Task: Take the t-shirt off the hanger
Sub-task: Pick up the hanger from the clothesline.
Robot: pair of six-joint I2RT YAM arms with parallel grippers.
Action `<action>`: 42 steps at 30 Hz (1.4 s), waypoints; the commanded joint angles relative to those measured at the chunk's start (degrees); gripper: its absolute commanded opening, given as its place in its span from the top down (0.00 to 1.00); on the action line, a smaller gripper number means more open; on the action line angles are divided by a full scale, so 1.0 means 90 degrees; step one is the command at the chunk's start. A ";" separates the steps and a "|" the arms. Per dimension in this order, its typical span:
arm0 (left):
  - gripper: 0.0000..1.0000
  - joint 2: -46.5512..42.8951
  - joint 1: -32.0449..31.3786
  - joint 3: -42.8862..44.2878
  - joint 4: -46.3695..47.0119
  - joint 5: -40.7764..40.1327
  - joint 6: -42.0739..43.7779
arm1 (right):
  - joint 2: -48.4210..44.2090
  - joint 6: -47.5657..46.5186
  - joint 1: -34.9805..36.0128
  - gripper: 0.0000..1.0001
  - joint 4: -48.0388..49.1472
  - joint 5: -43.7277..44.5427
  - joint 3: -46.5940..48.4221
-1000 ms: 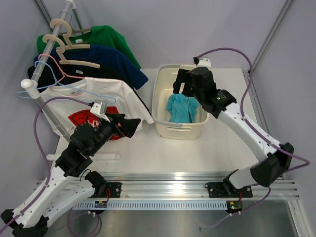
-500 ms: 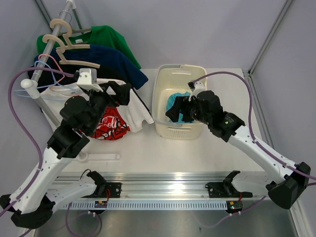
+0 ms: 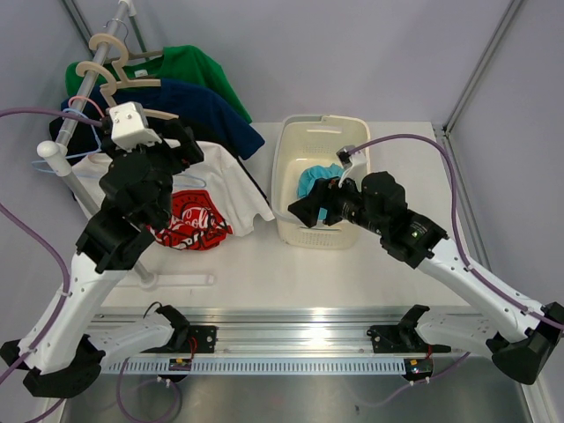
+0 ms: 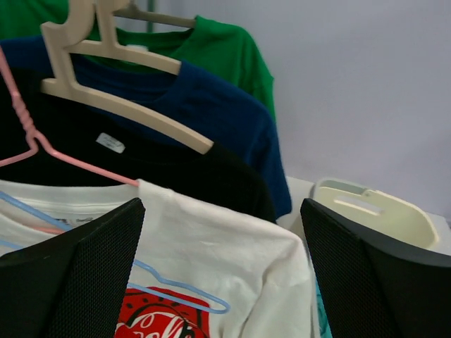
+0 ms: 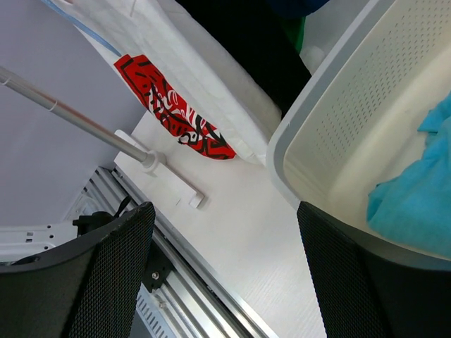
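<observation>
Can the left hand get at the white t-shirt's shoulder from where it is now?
Probably yes. The left hand is open and faces the white t-shirt, with nothing between them; the black shirt hangs behind it.

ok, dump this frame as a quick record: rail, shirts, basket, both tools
rail: left side, four shirts hung
front shirt: white t-shirt, red print, on blue wire hanger
behind it: black shirt, navy shirt, green shirt
basket: cream, right of the shirts, holds teal cloth
left tool: open, empty, facing the white t-shirt's shoulder
right tool: open, empty, over the basket's left rim
</observation>
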 commanded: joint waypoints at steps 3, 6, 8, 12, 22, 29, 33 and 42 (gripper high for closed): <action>0.08 0.0278 0.0206 0.0160 -0.0245 -0.1195 0.0024 | 0.0047 -0.0134 0.0205 0.12 0.0239 -0.0144 0.0049; 0.11 0.0298 0.0401 0.0150 -0.0245 -0.1214 -0.0113 | 0.0056 -0.0203 0.0312 0.12 0.0210 -0.0066 0.0059; 0.13 0.0269 0.0479 0.0150 -0.0236 -0.1156 -0.0181 | 0.0056 -0.0251 0.0342 0.12 0.0190 -0.0046 0.0088; 0.16 0.0249 0.0518 0.0160 -0.0236 -0.1263 -0.0084 | 0.0066 -0.0261 0.0371 0.12 0.0200 -0.0095 0.0089; 0.28 0.0366 0.1075 -0.0055 -0.0226 -0.0901 -0.0075 | 0.0095 -0.0252 0.0391 0.11 0.0268 -0.0261 0.0059; 0.33 0.0532 0.1572 -0.0162 -0.0197 -0.0570 -0.0328 | 0.0086 -0.0232 0.0391 0.11 0.0337 -0.0457 0.0040; 0.33 0.0717 0.1710 -0.0143 -0.0031 -0.0530 -0.0085 | 0.0086 -0.0232 0.0391 0.11 0.0356 -0.0476 0.0030; 0.42 0.0854 0.1856 -0.0192 0.0389 -0.0608 0.0325 | 0.0115 -0.0261 0.0391 0.11 0.0366 -0.0622 0.0030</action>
